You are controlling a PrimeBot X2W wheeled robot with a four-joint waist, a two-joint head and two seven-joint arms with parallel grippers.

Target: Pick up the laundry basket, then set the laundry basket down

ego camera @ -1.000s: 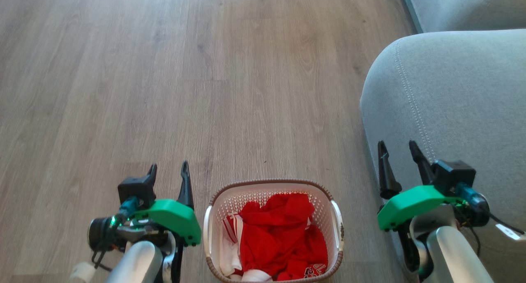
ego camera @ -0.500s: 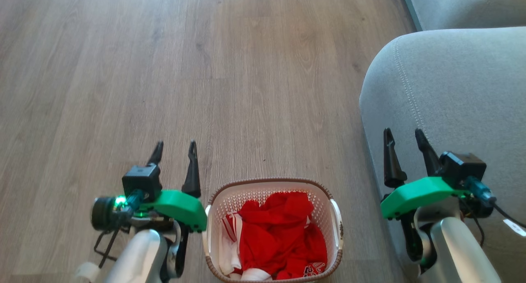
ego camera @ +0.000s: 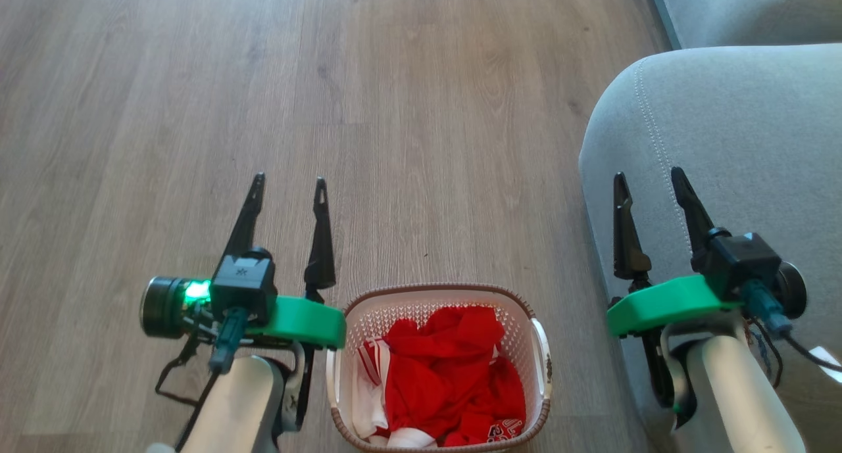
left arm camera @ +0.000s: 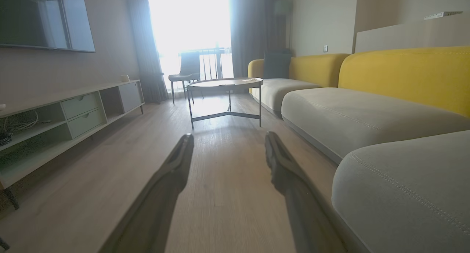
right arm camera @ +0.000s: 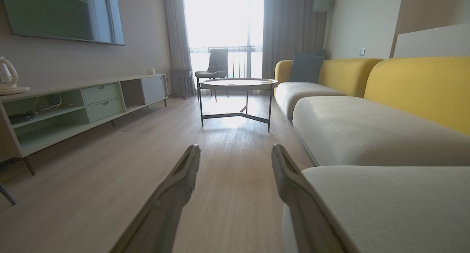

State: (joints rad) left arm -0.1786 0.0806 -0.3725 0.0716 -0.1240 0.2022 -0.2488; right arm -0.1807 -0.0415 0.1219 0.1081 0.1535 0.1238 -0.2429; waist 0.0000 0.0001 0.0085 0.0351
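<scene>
— Flanking the nearest object, what do the two arms show?

— The small cream-white perforated plastic laundry basket with brown woven-look rim stands on the pale wood-plank floor, close before the robot. Red and white clothes are heaped inside. The left claw reaches forward just left of the basket's left white handle. The right claw lies well apart from the right handle, at the edge of the grey upholstered sofa cushion. Both claws are spread, fingers parted, holding nothing.

— Why that placement?

— Probably because the basket offers a handle on each side, so one arm per handle suits a level two-armed lift. The pickup looks not yet begun, as each claw points forward past the basket.

— And beyond?

— More floor, then a round metal-legged coffee table before the bright window.
</scene>
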